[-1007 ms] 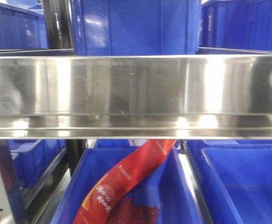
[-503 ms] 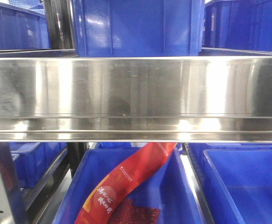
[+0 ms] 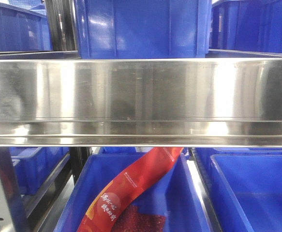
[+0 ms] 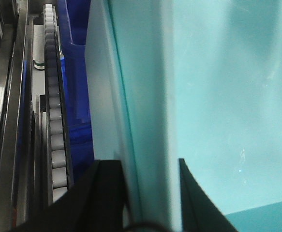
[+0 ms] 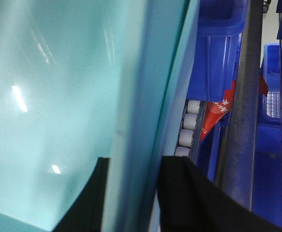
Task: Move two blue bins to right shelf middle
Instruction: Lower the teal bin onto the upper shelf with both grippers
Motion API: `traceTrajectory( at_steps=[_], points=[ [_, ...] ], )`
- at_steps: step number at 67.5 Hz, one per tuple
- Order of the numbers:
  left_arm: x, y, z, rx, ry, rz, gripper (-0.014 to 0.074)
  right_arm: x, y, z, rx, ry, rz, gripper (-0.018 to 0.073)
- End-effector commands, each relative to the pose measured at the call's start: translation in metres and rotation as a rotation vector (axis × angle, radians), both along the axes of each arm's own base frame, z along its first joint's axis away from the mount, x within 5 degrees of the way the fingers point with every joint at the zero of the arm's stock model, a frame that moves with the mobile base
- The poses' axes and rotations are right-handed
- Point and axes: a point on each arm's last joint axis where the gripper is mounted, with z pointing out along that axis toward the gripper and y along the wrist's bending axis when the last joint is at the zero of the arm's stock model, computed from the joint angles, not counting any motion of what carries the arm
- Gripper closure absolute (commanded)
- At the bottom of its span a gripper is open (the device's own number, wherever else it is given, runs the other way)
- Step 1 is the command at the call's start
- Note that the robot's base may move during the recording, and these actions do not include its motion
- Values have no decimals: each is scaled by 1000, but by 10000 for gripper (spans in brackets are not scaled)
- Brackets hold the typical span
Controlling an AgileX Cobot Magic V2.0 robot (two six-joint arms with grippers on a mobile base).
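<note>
Walls of the pale blue bin [image 4: 213, 96] look smooth, thin and probably light but slippery, so we judge the thickened rim the best hold, where the left fingers [image 4: 109, 193] and right fingers [image 5: 179, 193] sit clamped near the steel shelf rail [image 3: 141, 92].

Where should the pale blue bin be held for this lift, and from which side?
By its thickened rim on the two opposite walls, from above. The left gripper straddles one wall of the pale blue bin, one finger inside, one outside; the right gripper does likewise. The smooth walls offer nothing else to grip.
</note>
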Motion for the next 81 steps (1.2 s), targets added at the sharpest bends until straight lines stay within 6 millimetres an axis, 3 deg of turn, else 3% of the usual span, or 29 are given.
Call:
traceTrajectory(
  at_steps=[1,20,29,56,69,75,81],
  points=[
    [-6,-2,18,-113,-88,-16,707,-5,1,15,45,-93,14,712],
    [-7,-3,13,-92,-42,-24,707,-7,1,9,23,-33,33,712],
    [2,-8,-11,-13,113,-41,707,-4,3,-5,-10,42,42,712],
    [43,-20,-96,157,379,-19,707,27,9,-91,-72,198,-4,712],
    [46,-21,-108,173,402,-15,701,32,11,-104,-83,232,-6,708],
    [47,-21,-107,171,398,-15,640,33,11,-106,-86,240,-5,637],
    [47,-21,-108,172,400,-15,506,33,11,-106,-87,244,-4,454]
  ],
)
